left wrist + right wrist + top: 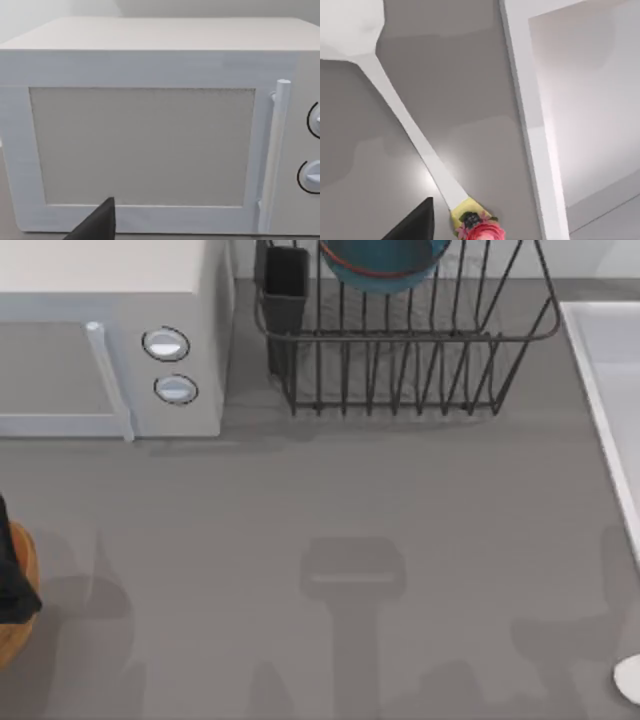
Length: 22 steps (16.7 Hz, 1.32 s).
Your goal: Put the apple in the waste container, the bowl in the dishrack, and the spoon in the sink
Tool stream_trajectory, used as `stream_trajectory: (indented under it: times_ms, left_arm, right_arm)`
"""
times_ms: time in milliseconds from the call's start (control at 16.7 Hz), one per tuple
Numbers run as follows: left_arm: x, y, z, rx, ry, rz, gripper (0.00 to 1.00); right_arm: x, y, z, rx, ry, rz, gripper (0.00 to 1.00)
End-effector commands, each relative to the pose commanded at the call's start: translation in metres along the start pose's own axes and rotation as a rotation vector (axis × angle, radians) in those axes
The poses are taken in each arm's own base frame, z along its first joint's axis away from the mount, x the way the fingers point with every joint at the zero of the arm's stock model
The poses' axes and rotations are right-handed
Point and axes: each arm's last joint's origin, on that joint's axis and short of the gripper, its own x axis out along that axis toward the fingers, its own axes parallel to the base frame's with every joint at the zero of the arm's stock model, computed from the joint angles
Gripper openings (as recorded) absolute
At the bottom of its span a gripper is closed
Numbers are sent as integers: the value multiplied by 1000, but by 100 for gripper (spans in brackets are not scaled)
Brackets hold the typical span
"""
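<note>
The blue-teal bowl point(385, 265) sits inside the black wire dishrack point(400, 370) at the back centre. The spoon point(405, 125) lies flat on the grey table, alongside the raised rim of the sink point(525, 125); its white handle ends in a yellow band and a pink flower. Its white tip point(627, 677) shows at the front right, just in front of the sink point(615, 350). My right gripper point(415, 225) hangs above the spoon's handle. The orange-brown waste container point(15, 635) is at the left edge, with my left arm point(10, 580) over it. My left gripper point(97, 225) faces the microwave. The apple is out of view.
A white microwave point(100, 330) with a bar handle and two dials stands at the back left; its door point(150, 145) is closed. A dark cutlery cup point(285, 290) hangs at the rack's left corner. Arm shadows fall across the grey table point(350, 490).
</note>
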Motion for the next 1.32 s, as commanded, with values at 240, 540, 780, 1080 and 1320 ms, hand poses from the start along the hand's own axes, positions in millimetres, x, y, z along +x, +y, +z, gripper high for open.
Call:
stream_trajectory:
  times_ms: [240, 540, 780, 1080, 1320]
  left_arm:
    - [0, 0, 0, 0, 0, 0, 100]
    - [0, 0, 0, 0, 0, 0, 100]
    - [0, 0, 0, 0, 0, 0, 100]
    - [0, 0, 0, 0, 0, 0, 100]
    - [0, 0, 0, 0, 0, 0, 100]
  right_arm:
    - [9, -27, -3, -284, 14, 188, 100]
    - [29, -39, -9, -449, -23, 425, 100]
    - [31, -38, -9, -457, -29, 446, 100]
    - [39, -35, -9, -457, -29, 449, 100]
    - [70, -25, -12, -457, -28, 446, 100]
